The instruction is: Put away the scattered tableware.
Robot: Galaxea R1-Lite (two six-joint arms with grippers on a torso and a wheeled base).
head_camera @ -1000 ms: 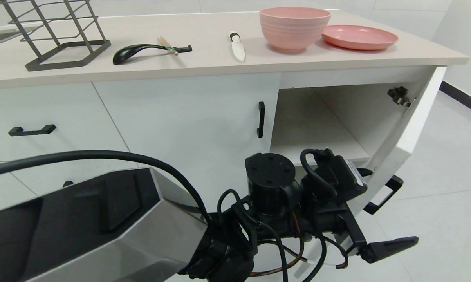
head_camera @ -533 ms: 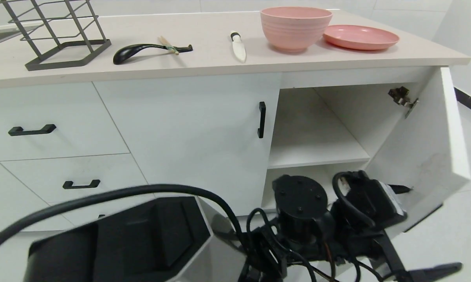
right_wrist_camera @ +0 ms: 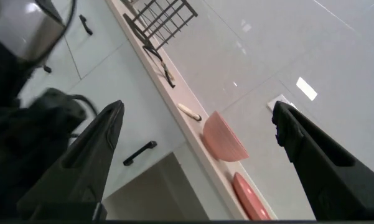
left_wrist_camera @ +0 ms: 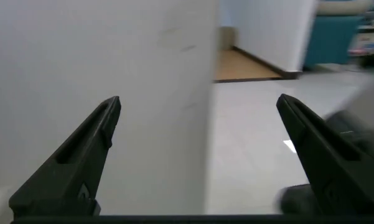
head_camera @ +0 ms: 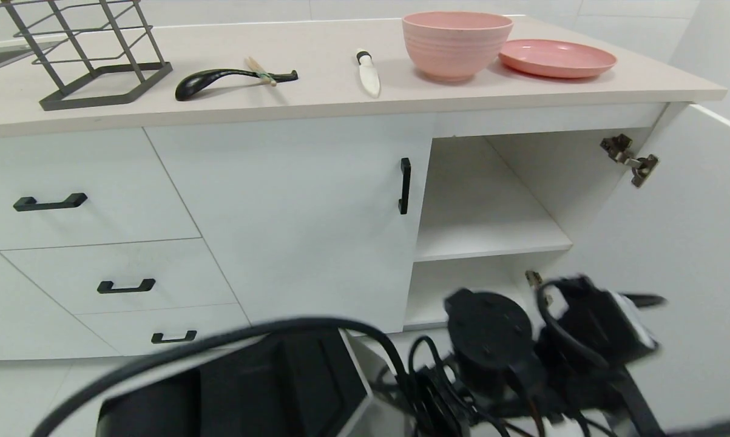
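Swung wider than before, the cabinet door stands open. At the counter's right end sit the pink bowl and pink plate, with the knife, chopsticks and black spoon mid-counter. The left gripper faces the door's edge, the right gripper the counter by the knife and pink bowl; both have jaws wide apart.

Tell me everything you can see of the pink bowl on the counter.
The pink bowl stands upright on the beige countertop, near its right end, above the open cabinet. It looks like matte plastic, round, with fine horizontal ridges under the rim, tapering to a narrower base. Its inside is mostly hidden. A pink plate lies just right of it; whether they touch cannot be told. A white knife lies apart on its left.
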